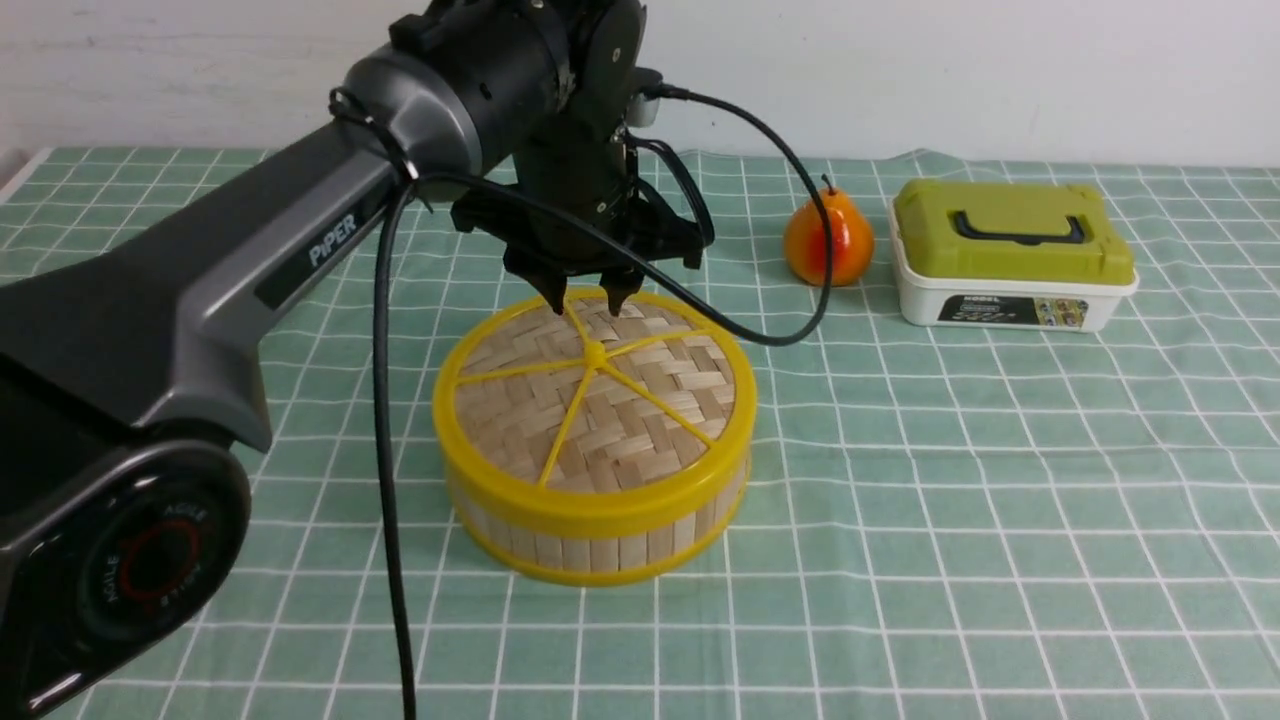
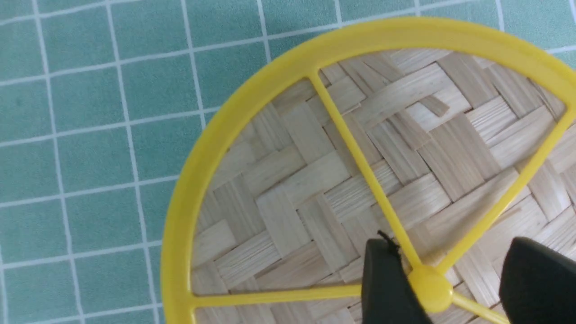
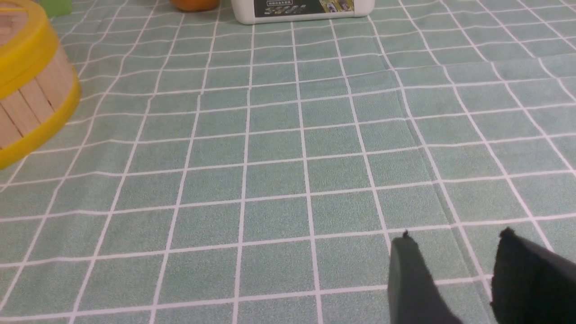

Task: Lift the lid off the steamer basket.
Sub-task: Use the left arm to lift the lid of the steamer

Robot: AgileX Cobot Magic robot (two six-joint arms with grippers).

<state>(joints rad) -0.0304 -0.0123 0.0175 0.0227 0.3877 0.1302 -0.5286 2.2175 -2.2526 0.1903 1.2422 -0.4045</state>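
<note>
Reaching in from the left and pointing down above the lid [image 1: 640, 420]: the left claw [image 1: 585, 298], standing open and gripping nothing. Straddling the small centre knob [image 2: 429, 290] in the left wrist view (crowding one finger, well off the other). Sitting closed and level on the steamer basket [image 1: 600, 548], near the middle of the table [image 1: 1000, 520], not yet lifted.

Risking, by closing off-centre like this: nudging the knob sideways, pinching only a thin spoke [image 2: 360, 162], or slipping off the smooth plastic. Risking too, with a tight-fitting rim: dragging the light basket up along with the lid, or tipping it.

Further right, standing well apart from all this: an orange pear [image 1: 828, 243] and a green-lidded box [image 1: 1010, 262]. Far right, hovering open and empty over bare cloth: the right claw [image 3: 456, 236].
</note>
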